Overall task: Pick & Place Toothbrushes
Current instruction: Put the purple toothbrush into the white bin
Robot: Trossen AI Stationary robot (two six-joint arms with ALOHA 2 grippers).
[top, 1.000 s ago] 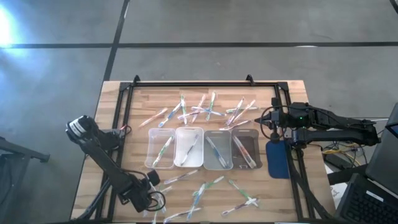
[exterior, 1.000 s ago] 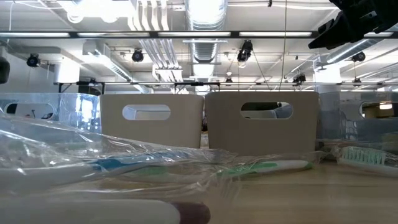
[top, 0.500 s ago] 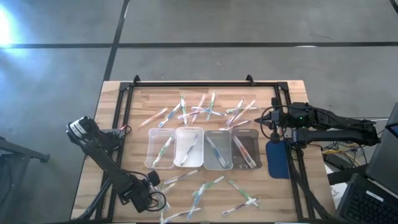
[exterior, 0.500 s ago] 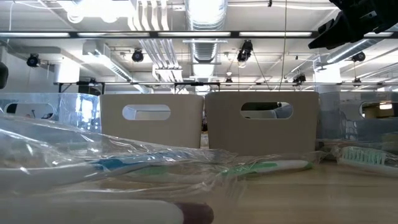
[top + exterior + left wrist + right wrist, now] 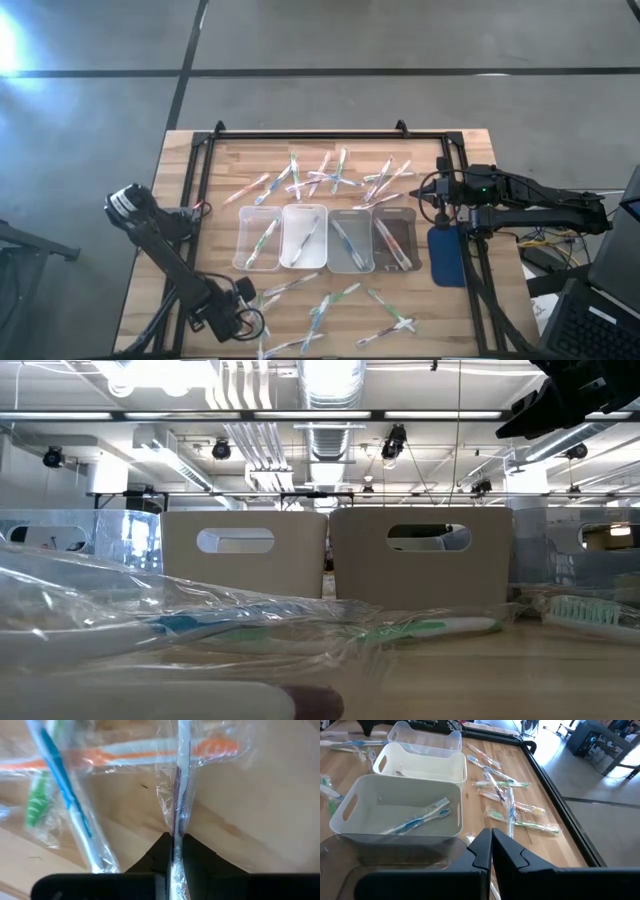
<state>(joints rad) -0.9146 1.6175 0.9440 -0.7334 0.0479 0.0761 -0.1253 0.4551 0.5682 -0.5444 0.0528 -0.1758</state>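
Since the earlier frame the left pincer (image 5: 243, 297) has edged slightly along the near-left part of the surface (image 5: 470, 145), and its fingers have drawn in from a wider gap. In the left wrist view they are now clamped on a purple toothbrush (image 5: 178, 795), whose wrapped stick runs straight out from between the dark fingertips. An orange toothbrush (image 5: 150, 754) lies crosswise under or against it farther out, and a blue toothbrush (image 5: 65, 795) and a green toothbrush (image 5: 36, 802) lie just beside.

The risk, as I judge it, is the loose clear wrapping: the fingers may be gripping film more than handle, so the stick could slip or swing when lifted. It may also drag the crossing orange one along with it.

The four trays (image 5: 325, 238) stand in a row at mid-surface, each already holding toothbrushes, with more scattered beyond and nearer.

The right pincer (image 5: 430, 193) waits with fingers together at the right edge, beside the rightmost tray.
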